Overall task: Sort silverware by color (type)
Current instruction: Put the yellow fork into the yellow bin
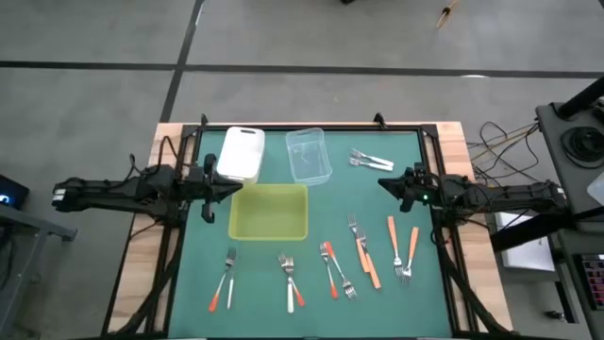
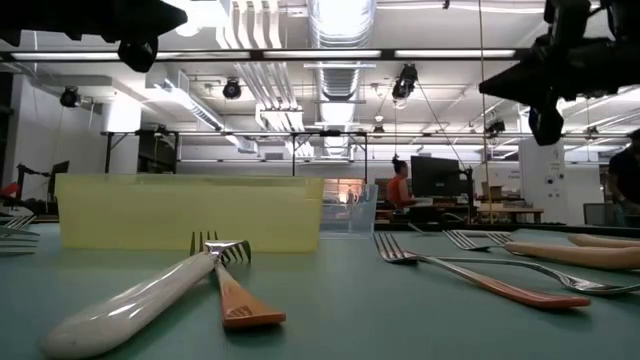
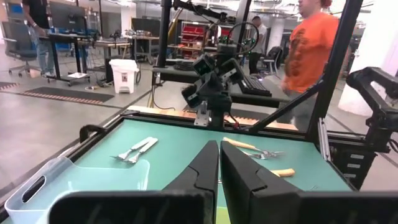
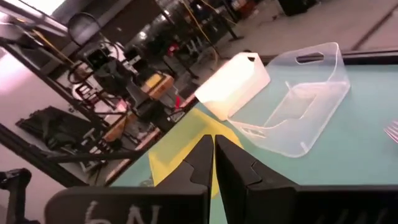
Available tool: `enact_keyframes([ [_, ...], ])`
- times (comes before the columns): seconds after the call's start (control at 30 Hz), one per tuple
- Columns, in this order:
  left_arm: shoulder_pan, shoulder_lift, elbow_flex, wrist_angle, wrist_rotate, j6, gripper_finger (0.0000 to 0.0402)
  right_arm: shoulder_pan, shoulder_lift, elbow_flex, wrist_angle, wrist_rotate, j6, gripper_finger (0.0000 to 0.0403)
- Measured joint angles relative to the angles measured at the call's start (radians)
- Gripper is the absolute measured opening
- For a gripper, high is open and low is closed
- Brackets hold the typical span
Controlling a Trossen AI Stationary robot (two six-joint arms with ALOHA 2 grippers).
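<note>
Silverware (image 1: 326, 266) lies scattered along the near half of the desk (image 1: 377, 227), none of it held. I read both sets of jaws as fully together and empty.

Left gripper (image 1: 233, 190): it hangs above the desk at the left, just beside the near end of the white tub (image 1: 240, 153) and over the far left corner of the yellow-green tray (image 1: 269, 212). Its wrist view shows the two fingers (image 3: 205, 171) pressed side by side.

Right gripper (image 1: 384, 184): it hangs above the desk at the right, near a pair of white-handled forks (image 1: 370, 160) lying at the far right. Its fingers (image 4: 205, 158) also meet.

Outward from the jaws, I see the clear tub (image 1: 309, 154) standing just right of the white tub, at the far edge. The tray sits at the centre, empty. Near of it, orange-handled and white-handled forks lie in small crossed groups: one pair near left (image 1: 226, 280), one pair near centre (image 1: 291, 281), the others spread to the right.

A person in an orange shirt (image 3: 309, 46) stands beyond the desk.
</note>
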Motion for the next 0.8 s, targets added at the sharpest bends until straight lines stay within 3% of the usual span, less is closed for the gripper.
enact_keyframes([
  [0.1,0.000,0.012,0.000,0.009,-0.014,0.001,0.0000,0.000,0.078,0.100,-0.150,0.018,0.069,0.0009],
  [0.33,0.001,0.016,0.016,0.024,-0.157,0.043,0.0000,0.000,0.245,0.340,-0.570,0.014,0.292,0.0009],
  [0.57,0.001,0.016,0.029,0.006,-0.157,0.067,0.0000,0.000,0.408,0.515,-0.894,-0.199,0.531,0.0009],
  [0.8,0.001,0.016,0.029,-0.003,-0.157,0.067,0.0000,0.024,0.624,0.614,-1.020,-0.397,0.625,0.0009],
])
